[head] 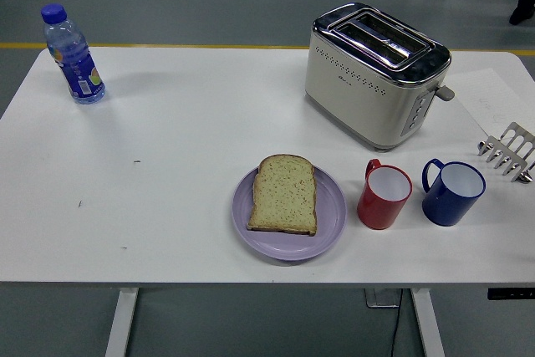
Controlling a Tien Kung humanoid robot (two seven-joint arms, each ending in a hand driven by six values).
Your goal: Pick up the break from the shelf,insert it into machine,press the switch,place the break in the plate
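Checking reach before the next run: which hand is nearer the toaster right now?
Neither can be called: no robot hand is in the head view. The toaster stands at the back of the table, right of centre, and the bread lies on the plate.

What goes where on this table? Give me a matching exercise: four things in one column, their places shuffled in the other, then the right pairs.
Things:
1. slice of bread
2. water bottle
3. blue mug
4. toast rack

Places:
A. far left corner of the table
B. right edge of the table
C. lying flat on the purple plate
D. just right of the red mug

Pairs: 1-C, 2-A, 3-D, 4-B
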